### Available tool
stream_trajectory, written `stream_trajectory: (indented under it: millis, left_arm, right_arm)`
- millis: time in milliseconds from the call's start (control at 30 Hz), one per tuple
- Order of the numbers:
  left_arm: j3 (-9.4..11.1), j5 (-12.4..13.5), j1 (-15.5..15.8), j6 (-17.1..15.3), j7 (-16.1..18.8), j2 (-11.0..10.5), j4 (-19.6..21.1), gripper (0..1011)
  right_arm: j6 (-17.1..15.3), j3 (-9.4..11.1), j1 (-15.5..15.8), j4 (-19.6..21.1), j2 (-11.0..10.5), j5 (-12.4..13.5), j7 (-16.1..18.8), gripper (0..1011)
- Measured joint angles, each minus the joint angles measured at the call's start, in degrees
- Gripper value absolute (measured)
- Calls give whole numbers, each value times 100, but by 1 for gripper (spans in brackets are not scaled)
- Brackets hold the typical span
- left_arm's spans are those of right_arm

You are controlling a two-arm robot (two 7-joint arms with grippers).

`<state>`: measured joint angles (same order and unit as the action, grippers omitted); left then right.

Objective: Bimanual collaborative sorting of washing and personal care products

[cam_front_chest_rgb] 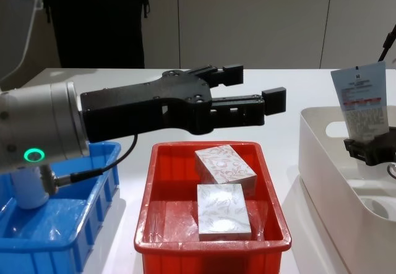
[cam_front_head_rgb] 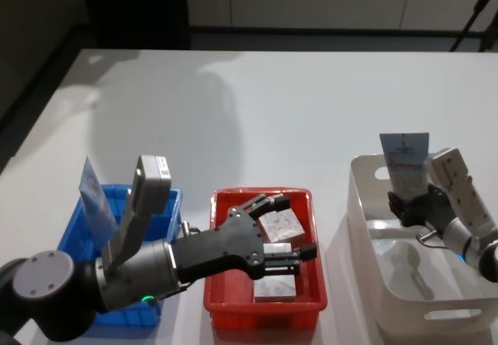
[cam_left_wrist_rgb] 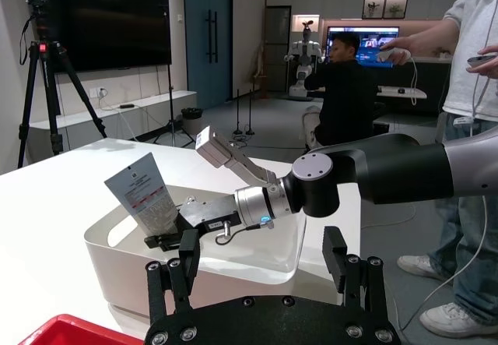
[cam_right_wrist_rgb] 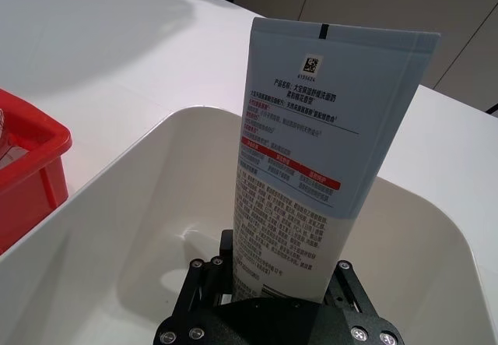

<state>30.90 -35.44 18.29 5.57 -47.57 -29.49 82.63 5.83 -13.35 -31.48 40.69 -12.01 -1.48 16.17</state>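
Over on the right side of the white table (cam_front_head_rgb: 272,111), the right gripper (cam_front_head_rgb: 411,205) is pinching the pale blue squeeze tube (cam_front_head_rgb: 405,158) near its lower end. It holds the tube upright above the white tub (cam_front_head_rgb: 359,205), at the tub's far end. The flat sealed end points up, and the side with the fine print and red bars faces the right wrist camera (cam_right_wrist_rgb: 311,174). From the chest camera the tube (cam_front_chest_rgb: 365,101) sticks up well over the tub's rim (cam_front_chest_rgb: 315,156), with the black fingers clamped on both sides of it (cam_front_chest_rgb: 371,147). I can't tell if the bottom of the tube touches anything inside.

Middle of the table is the red crate (cam_front_head_rgb: 261,304), and the left gripper (cam_front_head_rgb: 289,227) hangs over it with its fingers spread wide and nothing between them. The chest view shows it clearly above the crate (cam_front_chest_rgb: 257,87), not touching the stuff inside.

Two white boxes lie flat in the red crate. The box with the red leaf pattern (cam_front_chest_rgb: 224,164) is on the far side, turned a bit. The box with the grey-green leaf pattern (cam_front_chest_rgb: 223,209) sits just in front of it on the near side. They're touching or almost touching.

Far left is the blue crate (cam_front_chest_rgb: 62,249), half hidden behind the left arm. From the head view there's a pale blue pack (cam_front_head_rgb: 97,197) leaning at the crate's far left corner. It might be another tube, but I can't say for sure.
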Motion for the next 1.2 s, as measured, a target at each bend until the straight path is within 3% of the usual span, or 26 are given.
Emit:
stream_trajectory:
  millis: [300, 533, 833, 1200]
  left_arm:
    - [0, 0, 0, 0, 0, 0, 0, 1001]
    - [0, 0, 0, 0, 0, 0, 0, 1001]
    - [0, 0, 0, 0, 0, 0, 0, 1002]
    - [0, 0, 0, 0, 0, 0, 0, 1001]
  right_arm:
    - [7, -1, 5, 7, -3, 5, 0, 526]
    - [14, -3, 7, 11, -7, 6, 1, 768]
    - [15, -3, 12, 15, -9, 4, 5, 999]
    - [15, -4, 12, 15, -9, 4, 5, 1001]
